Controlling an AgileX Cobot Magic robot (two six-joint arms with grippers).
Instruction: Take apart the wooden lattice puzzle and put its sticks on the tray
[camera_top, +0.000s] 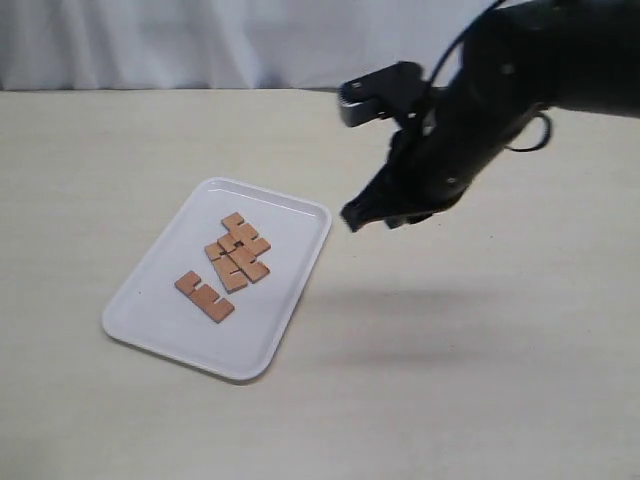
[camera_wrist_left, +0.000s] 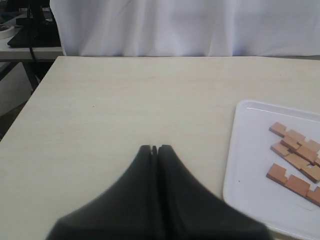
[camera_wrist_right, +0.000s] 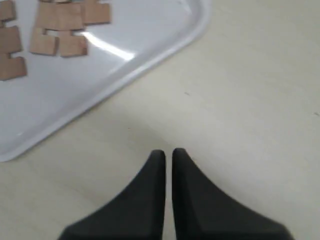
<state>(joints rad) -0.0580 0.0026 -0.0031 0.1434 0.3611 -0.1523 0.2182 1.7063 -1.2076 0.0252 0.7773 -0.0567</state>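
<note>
The white tray (camera_top: 160, 310) lies on the table left of centre. No interlocked lattice shows; the reddish-brown sticks lie flat on the tray. Three sticks (camera_top: 238, 250) bunch together in its middle and one stick (camera_top: 204, 296) lies apart nearer the front. My right gripper (camera_top: 355, 217) hangs above the bare table just right of the tray's far corner, shut and holding nothing. The right wrist view shows its tips (camera_wrist_right: 168, 153) over the table beside the tray rim (camera_wrist_right: 125, 65) and sticks (camera_wrist_right: 57, 30). My left gripper (camera_wrist_left: 154, 148) is shut and empty, left of the tray (camera_wrist_left: 250, 175) and sticks (camera_wrist_left: 296, 150); the exterior view does not show it.
The pale wooden table (camera_top: 480, 380) runs wide around the tray. A white curtain (camera_top: 200, 40) hangs behind its far edge. In the left wrist view the table's left edge (camera_wrist_left: 30, 100) drops off toward dark stands and cables.
</note>
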